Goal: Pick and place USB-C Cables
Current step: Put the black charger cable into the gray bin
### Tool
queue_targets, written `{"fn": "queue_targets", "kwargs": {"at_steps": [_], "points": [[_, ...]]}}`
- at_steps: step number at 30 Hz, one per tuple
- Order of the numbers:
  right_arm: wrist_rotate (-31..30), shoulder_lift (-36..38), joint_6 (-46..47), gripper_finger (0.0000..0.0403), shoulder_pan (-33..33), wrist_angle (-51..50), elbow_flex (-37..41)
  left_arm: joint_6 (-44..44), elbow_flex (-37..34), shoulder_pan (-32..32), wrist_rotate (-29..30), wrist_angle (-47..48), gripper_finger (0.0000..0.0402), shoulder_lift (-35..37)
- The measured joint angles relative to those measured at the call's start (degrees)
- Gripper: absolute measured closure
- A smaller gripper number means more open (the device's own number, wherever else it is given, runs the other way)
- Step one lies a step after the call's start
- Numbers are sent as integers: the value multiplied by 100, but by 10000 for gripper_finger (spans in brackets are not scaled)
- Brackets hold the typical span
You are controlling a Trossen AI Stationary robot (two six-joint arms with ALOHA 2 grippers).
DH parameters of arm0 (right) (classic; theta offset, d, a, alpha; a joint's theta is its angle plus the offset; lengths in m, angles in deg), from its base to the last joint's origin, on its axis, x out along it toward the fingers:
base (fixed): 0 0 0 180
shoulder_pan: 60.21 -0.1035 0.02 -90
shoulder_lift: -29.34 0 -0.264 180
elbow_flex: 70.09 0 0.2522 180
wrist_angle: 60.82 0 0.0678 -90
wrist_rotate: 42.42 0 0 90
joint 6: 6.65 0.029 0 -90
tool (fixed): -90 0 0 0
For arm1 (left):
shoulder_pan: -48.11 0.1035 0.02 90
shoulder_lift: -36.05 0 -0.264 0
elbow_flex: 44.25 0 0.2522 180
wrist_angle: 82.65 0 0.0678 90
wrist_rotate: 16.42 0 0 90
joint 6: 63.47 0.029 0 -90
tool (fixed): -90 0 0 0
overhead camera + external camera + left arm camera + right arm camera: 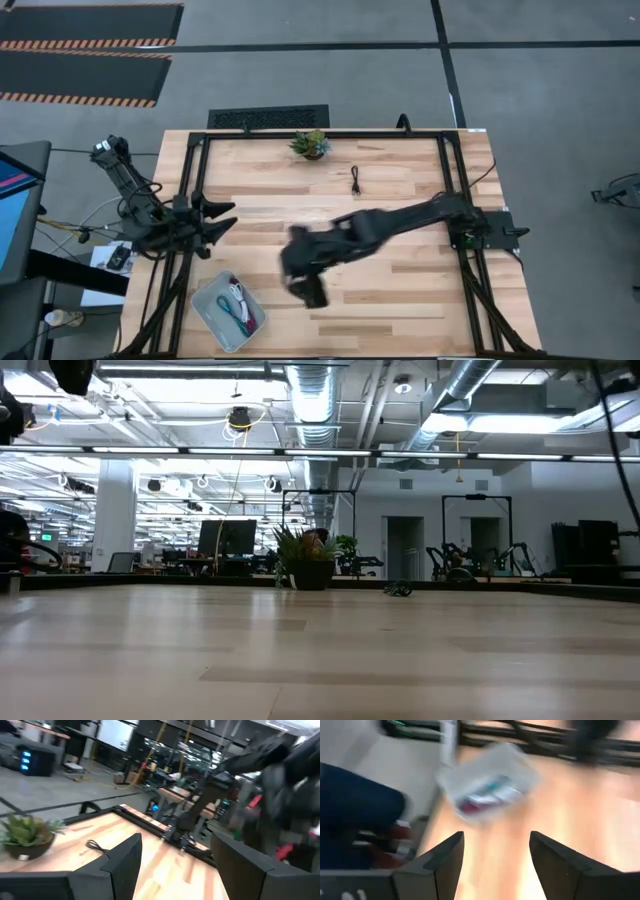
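The right gripper (496, 865) hangs over mid-table with its jaws wide and nothing between them, pointed toward the clear plastic bin (206, 309) near the left front corner, where teal, dark red and white-pink coiled cables (240, 305) already lie. One thin black cable (356, 180) rests well apart, near the small potted green plant (310, 144), so it is probably the next one to be picked up. The left gripper (222, 217) waits wide open at the table's left edge. Blur softens the bin's contents in the right wrist view.

No text, label, brand or number can be read in any view. Distant signs and screens are illegible.
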Motion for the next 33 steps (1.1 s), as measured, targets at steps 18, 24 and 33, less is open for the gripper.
{"fn": "queue_targets", "kwargs": {"at_steps": [18,24,33], "points": [[-5082,2557,3623,154,-1087,-3895,762,-1221,643,3916,-3989,22,178,-2630],[-5108,3061,4701,154,-961,-3897,1850,-735,1957,4755,-4708,272,178,-4103],[-5111,3290,5517,154,-1189,-3901,2632,-665,4285,5512,-4528,1369,178,-6429]]}}
